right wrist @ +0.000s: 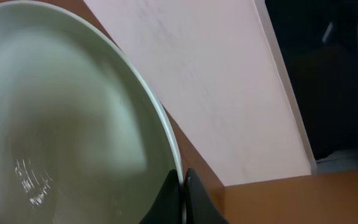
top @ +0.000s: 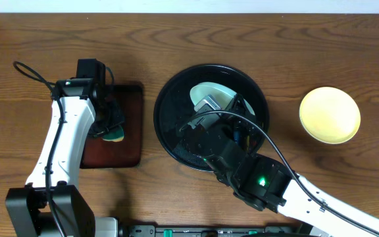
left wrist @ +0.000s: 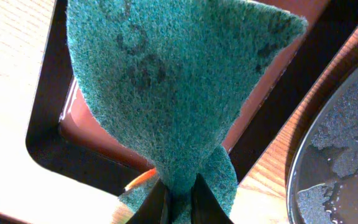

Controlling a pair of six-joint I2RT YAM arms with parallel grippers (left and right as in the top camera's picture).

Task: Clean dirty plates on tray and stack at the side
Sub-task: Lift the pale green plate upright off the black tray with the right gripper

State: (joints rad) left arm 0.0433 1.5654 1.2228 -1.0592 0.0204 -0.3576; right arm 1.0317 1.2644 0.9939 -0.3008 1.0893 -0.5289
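Nipped on rim of mint plate (right wrist: 61, 124) with right claw (right wrist: 182, 186): stiff, glossy, likely slippery, breakable. Clamped in left claw (left wrist: 179, 194): soft scouring pad (left wrist: 179, 81).

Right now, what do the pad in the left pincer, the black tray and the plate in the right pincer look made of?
Pad: green fibrous scouring fabric, matte, with a fuzzy open weave.
Black tray: glossy, probably plastic or lacquer; it shows wet patches and reflections.
Plate: pale mint, smooth gloss with soft highlights; ceramic or melamine, can't tell which.
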